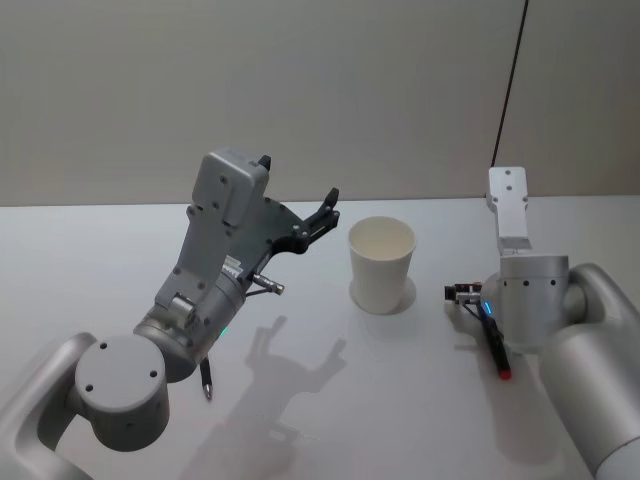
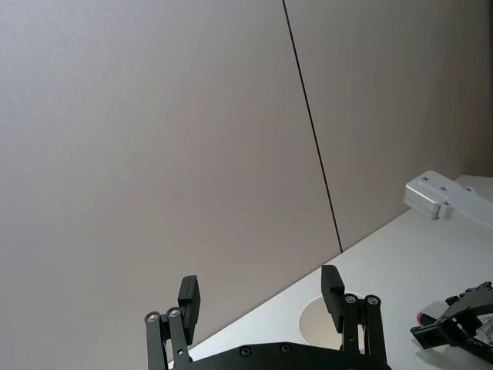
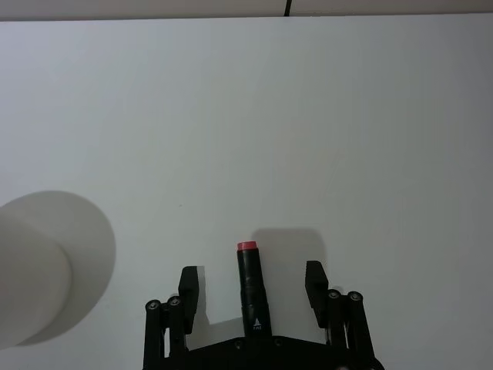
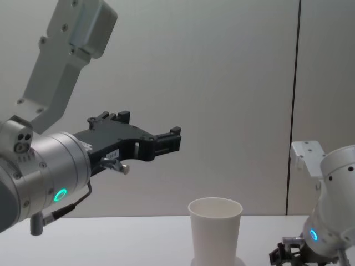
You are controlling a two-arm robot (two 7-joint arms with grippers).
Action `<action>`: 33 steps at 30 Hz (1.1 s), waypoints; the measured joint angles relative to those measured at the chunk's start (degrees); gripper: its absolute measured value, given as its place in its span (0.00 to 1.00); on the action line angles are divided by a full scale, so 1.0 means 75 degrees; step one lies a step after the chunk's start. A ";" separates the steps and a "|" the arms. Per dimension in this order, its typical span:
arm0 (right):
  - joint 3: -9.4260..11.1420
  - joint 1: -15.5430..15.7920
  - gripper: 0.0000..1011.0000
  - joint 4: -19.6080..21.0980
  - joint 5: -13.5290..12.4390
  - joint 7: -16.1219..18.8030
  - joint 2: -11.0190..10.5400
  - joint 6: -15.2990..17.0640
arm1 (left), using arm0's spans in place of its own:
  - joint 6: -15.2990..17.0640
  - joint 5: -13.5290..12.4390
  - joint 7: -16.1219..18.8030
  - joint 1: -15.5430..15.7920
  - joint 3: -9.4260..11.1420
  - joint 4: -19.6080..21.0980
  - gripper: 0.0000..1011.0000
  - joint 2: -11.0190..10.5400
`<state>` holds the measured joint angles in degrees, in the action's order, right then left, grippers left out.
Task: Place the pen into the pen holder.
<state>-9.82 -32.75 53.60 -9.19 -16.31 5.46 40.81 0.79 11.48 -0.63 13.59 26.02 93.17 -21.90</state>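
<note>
The pen (image 3: 250, 287), black with a red end, lies flat on the white table right of the pen holder; the head view shows the pen (image 1: 496, 348) beside the right wrist. My right gripper (image 3: 252, 282) is low over it and open, one finger on each side with a gap to the barrel. The pen holder (image 1: 381, 262), a white paper cup, stands upright mid-table, and the chest view shows the pen holder (image 4: 215, 230) from the side. My left gripper (image 2: 260, 294) is raised above the table to the cup's left, open and empty.
The white table (image 1: 90, 260) has another dark pen on it to the left of the cup and ends at a grey wall behind. A dark vertical seam (image 2: 312, 127) runs down the wall. The left arm's body (image 1: 200, 290) stands over the near-left table.
</note>
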 joint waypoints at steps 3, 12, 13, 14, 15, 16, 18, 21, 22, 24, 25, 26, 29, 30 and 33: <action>0.0006 -0.0012 0.81 -0.0047 0.0016 0.0013 0.0010 -0.0026 | 0.0000 0.0000 0.0000 0.0000 0.0000 0.0000 0.99 0.0000; 0.0033 -0.0031 0.54 -0.0167 0.0077 0.0045 0.0038 -0.0077 | 0.0000 0.0000 0.0000 0.0000 0.0000 0.0000 0.99 0.0000; 0.0037 -0.0031 0.50 -0.0181 0.0084 0.0048 0.0043 -0.0082 | 0.0000 0.0000 0.0000 0.0000 0.0000 0.0000 0.99 0.0000; 0.0037 -0.0031 0.48 -0.0181 0.0084 0.0048 0.0043 -0.0082 | 0.0000 0.0000 0.0000 0.0000 0.0000 0.0000 0.99 0.0000; 0.0040 -0.0031 0.44 -0.0194 0.0093 0.0049 0.0047 -0.0089 | 0.0000 0.0000 0.0000 0.0000 0.0000 0.0000 0.99 0.0000; 0.0041 -0.0031 0.42 -0.0200 0.0097 0.0050 0.0048 -0.0091 | 0.0000 0.0000 0.0000 0.0000 0.0000 0.0000 0.99 0.0000; 0.0048 -0.0031 0.34 -0.0217 0.0112 0.0051 0.0053 -0.0097 | 0.0000 0.0000 0.0000 0.0000 0.0000 0.0000 0.99 0.0000; 0.0058 -0.0027 0.24 -0.0242 0.0129 0.0051 0.0059 -0.0104 | 0.0000 0.0000 0.0000 0.0000 0.0000 0.0000 0.99 0.0001; 0.0063 -0.0026 0.22 -0.0254 0.0138 0.0050 0.0065 -0.0113 | 0.0000 0.0000 0.0000 0.0000 0.0000 0.0000 0.99 0.0000; 0.0065 -0.0025 0.18 -0.0260 0.0140 0.0049 0.0067 -0.0115 | 0.0000 0.0000 0.0000 0.0000 0.0000 0.0000 0.99 0.0000; 0.0074 -0.0024 0.18 -0.0271 0.0145 0.0048 0.0071 -0.0123 | 0.0000 0.0000 0.0000 0.0000 0.0000 0.0000 0.99 0.0000; 0.0079 -0.0023 0.18 -0.0275 0.0146 0.0047 0.0073 -0.0126 | 0.0000 0.0000 0.0000 0.0000 0.0000 0.0000 0.99 0.0000; 0.0094 -0.0017 0.18 -0.0284 0.0148 0.0046 0.0077 -0.0138 | 0.0000 0.0000 0.0000 0.0000 0.0000 0.0000 0.99 0.0000; 0.0104 -0.0013 0.18 -0.0284 0.0148 0.0046 0.0078 -0.0145 | 0.0000 0.0000 0.0000 0.0000 0.0000 0.0000 0.99 0.0000; 0.0124 0.0008 0.18 -0.0261 0.0148 0.0050 0.0080 -0.0156 | 0.0000 0.0000 0.0000 0.0000 0.0000 0.0000 0.99 0.0001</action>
<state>-8.89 -32.69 51.64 -8.08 -15.94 6.06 39.64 0.79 11.48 -0.63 13.59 26.02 93.17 -21.89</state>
